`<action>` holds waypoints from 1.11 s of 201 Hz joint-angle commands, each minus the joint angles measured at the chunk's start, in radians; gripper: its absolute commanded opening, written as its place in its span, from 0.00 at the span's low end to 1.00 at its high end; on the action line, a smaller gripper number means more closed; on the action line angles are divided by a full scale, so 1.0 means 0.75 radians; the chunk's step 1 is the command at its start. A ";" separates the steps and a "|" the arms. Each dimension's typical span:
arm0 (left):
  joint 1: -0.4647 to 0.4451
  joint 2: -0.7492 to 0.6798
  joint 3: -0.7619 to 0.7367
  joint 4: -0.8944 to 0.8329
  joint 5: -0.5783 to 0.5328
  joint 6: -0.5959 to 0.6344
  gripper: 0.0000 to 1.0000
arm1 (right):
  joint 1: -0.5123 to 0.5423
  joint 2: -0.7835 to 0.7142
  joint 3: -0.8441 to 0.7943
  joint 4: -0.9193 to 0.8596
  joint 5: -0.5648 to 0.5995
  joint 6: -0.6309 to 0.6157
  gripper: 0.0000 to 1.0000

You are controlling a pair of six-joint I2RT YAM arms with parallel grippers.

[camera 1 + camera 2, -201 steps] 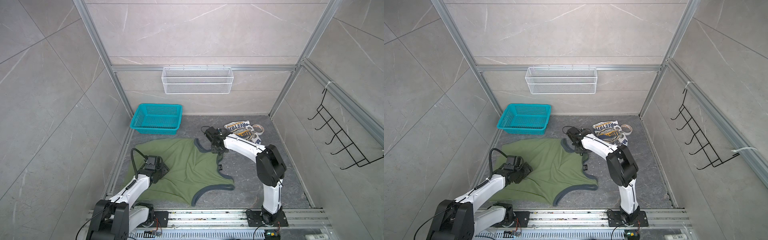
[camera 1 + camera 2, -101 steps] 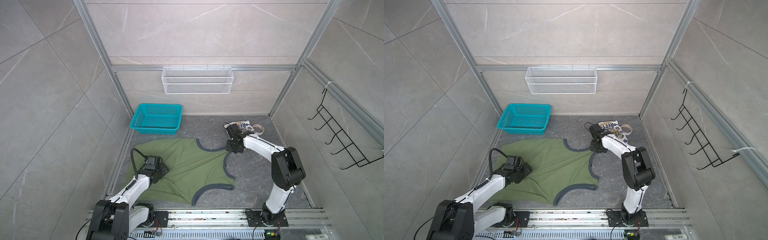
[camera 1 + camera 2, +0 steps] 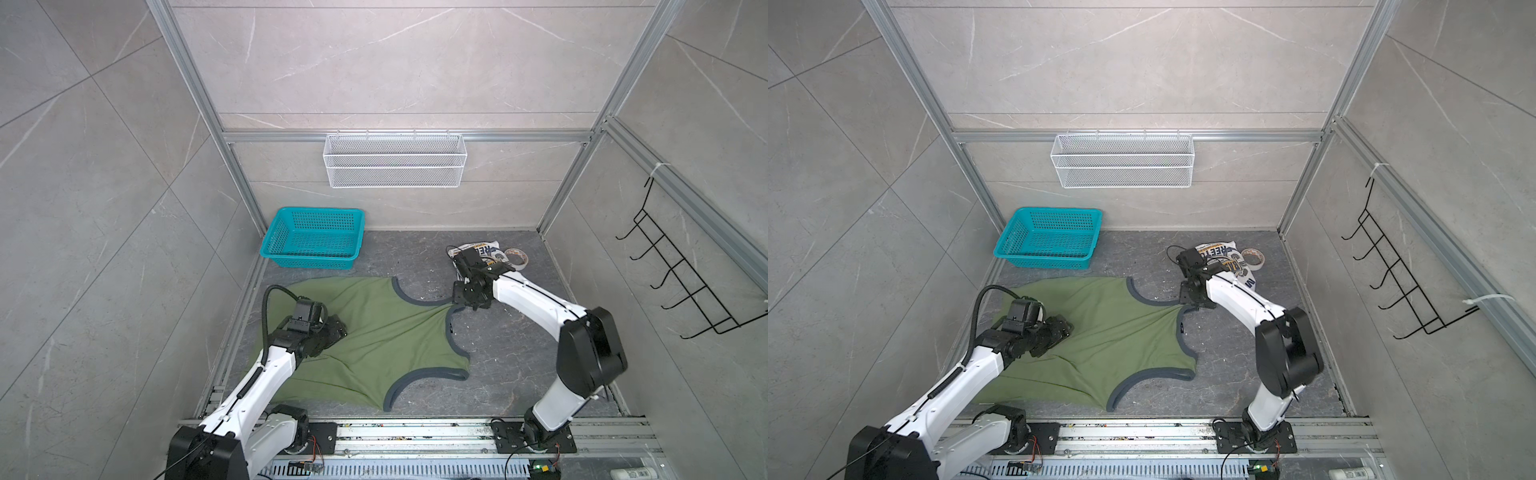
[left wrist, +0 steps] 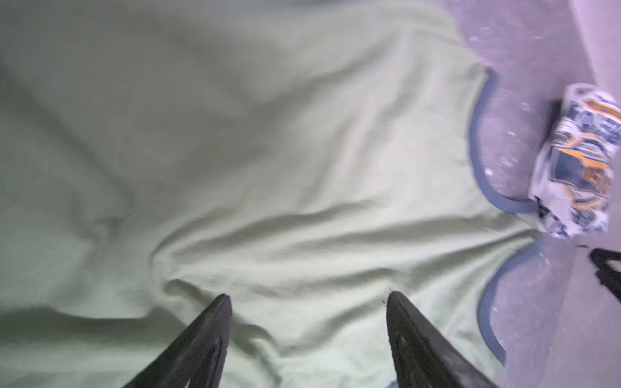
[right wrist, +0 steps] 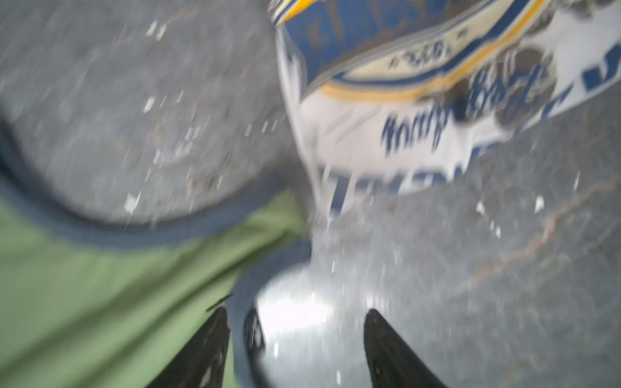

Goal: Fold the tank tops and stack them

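Observation:
The olive green tank top lies spread on the grey floor, with wrinkles fanning from its far shoulder strap. My right gripper is at that strap's tip. It is open: the navy trim lies beside one finger, and mostly bare floor shows between the fingers. The white tank top sits bunched just behind it, graphic up. My left gripper stands open low over the green cloth near its left side.
A teal basket stands at the back left. A roll of tape lies beside the white top. A white wire basket hangs on the back wall and a black hook rack on the right wall.
My right gripper pulled the green top's strap to the right, stretching the cloth out, then opened and let the strap go. The left arm rose a little and moved slightly sideways.

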 commanded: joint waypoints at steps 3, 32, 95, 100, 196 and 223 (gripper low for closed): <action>-0.073 0.052 0.027 -0.087 -0.027 0.045 0.75 | 0.184 -0.130 -0.172 -0.108 -0.046 0.123 0.62; -0.178 0.193 0.025 0.010 -0.051 0.019 0.75 | 0.366 -0.195 -0.325 -0.036 -0.172 0.282 0.60; -0.195 0.343 0.024 0.096 -0.088 -0.019 0.76 | 0.409 -0.155 -0.499 -0.008 -0.123 0.471 0.56; -0.196 0.336 0.021 0.090 -0.097 -0.022 0.76 | 0.400 -0.157 -0.514 -0.016 -0.114 0.484 0.56; -0.193 0.147 -0.031 0.052 -0.194 -0.052 0.77 | 0.001 -0.260 -0.737 0.010 -0.166 0.435 0.42; -0.193 0.058 -0.018 -0.053 -0.224 -0.073 0.77 | -0.163 -0.229 -0.701 0.018 -0.162 0.330 0.41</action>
